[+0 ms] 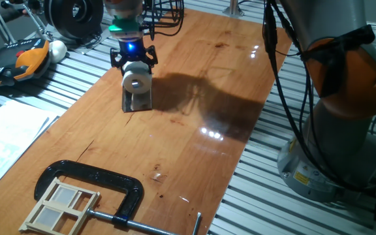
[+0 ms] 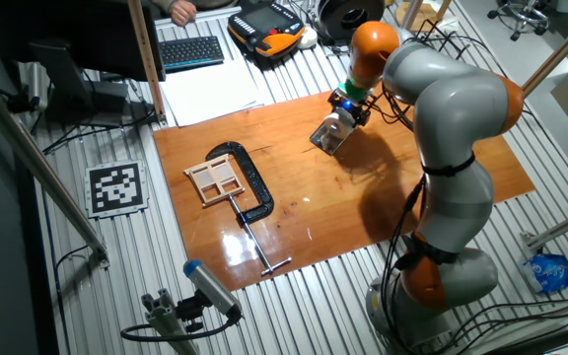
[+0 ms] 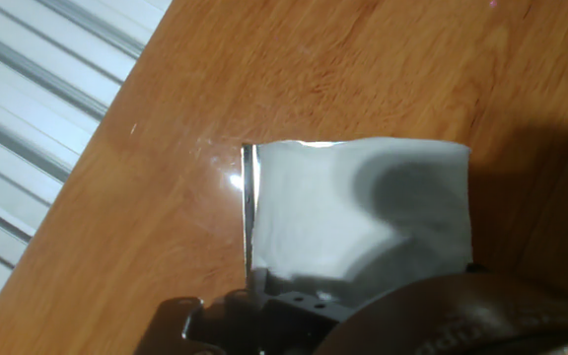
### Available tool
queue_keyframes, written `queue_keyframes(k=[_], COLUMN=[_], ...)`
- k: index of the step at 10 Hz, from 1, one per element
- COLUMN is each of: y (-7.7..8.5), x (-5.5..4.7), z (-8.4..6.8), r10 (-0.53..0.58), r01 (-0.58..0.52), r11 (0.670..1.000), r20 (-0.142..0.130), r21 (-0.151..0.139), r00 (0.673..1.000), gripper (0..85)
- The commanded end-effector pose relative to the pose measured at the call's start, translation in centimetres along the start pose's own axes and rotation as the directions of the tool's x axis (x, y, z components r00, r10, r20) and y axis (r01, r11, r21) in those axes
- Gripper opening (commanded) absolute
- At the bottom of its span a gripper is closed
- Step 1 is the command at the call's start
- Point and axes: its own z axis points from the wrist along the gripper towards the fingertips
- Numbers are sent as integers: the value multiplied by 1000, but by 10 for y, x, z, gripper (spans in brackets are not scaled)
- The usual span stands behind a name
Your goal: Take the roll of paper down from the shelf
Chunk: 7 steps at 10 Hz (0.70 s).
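Note:
The white roll of paper point(image 1: 137, 78) with a grey hollow core sits on the small dark shelf point(image 1: 138, 102) at the far left of the wooden board. My gripper point(image 1: 134, 62) hangs straight above it, with its black fingers point(image 1: 116, 59) spread at both sides of the roll's top. It looks open and not closed on the roll. The other fixed view shows the gripper point(image 2: 346, 106) over the roll point(image 2: 337, 124). In the hand view the roll point(image 3: 358, 212) fills the centre, with the shelf's thin upright point(image 3: 248, 207) at its left end.
A black C-clamp point(image 1: 103, 186) holding a small wooden frame point(image 1: 61, 205) lies at the board's near end. A white ball point(image 1: 57, 49), an orange pendant point(image 1: 25, 62) and papers point(image 1: 5, 140) lie off the board to the left. The robot's base point(image 1: 344, 98) stands at the right.

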Motion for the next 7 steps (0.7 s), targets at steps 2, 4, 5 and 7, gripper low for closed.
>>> queue_keyframes(k=[2,4,5,7], y=[2,2,2,0], x=[3,3,4,7], z=[-2,-3,-4,-8], r10=[-2,-8,-8,-7], r01=[2,8,8,7], r11=[1000,1000,1000,1000], r20=[-13,-38,-48,-63], r21=[8,-9,-14,-5], r00=[1000,999,999,998], gripper=[510,170,170,170])
